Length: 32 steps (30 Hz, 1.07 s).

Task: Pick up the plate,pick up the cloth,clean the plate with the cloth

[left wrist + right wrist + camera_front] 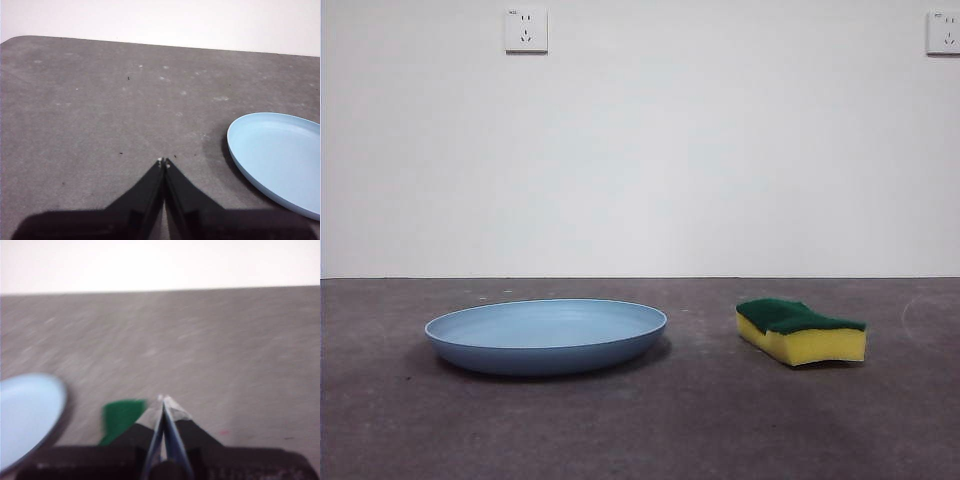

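Your left gripper (164,161) has its jaws pressed together over bare table (100,110), the blue plate (280,160) lying near. Your right gripper (163,399), also closed, hovers near the sponge (121,414). Descend without opening and you'll shove either piece aside.

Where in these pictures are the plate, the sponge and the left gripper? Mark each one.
plate (546,325): front view, on its inner surface.
sponge (798,316): front view, on its green scouring top.
left gripper (164,161): left wrist view, at the closed tips of its fingers.
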Each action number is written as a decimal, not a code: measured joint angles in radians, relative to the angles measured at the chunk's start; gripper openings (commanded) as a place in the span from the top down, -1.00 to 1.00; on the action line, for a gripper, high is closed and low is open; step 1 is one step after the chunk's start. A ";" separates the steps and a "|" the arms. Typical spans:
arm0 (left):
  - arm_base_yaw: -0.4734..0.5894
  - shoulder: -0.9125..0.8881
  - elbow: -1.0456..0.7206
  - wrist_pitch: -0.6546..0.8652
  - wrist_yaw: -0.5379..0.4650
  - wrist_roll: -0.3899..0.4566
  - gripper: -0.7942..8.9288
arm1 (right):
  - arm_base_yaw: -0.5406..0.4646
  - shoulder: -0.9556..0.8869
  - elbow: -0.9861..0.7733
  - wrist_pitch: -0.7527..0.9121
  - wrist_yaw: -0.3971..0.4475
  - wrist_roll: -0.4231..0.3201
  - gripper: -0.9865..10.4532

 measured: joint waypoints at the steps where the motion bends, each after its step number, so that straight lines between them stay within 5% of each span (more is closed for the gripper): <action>1: 0.000 0.000 0.000 0.000 0.000 0.000 0.84 | -0.036 -0.018 -0.006 0.001 0.000 -0.001 0.83; 6: 0.000 0.000 0.000 0.000 0.000 0.000 0.84 | -0.244 -0.147 -0.091 -0.001 -0.025 0.000 0.83; 12: 0.000 0.000 0.000 0.000 0.000 0.000 0.84 | -0.397 -0.326 -0.224 -0.001 -0.192 -0.001 0.83; 18: 0.000 0.000 0.000 0.000 0.000 0.000 0.84 | -0.410 -0.439 -0.350 -0.002 -0.259 0.000 0.83; 32: 0.000 0.000 0.000 0.000 0.000 0.000 0.84 | -0.396 -0.448 -0.412 0.029 -0.262 0.020 0.83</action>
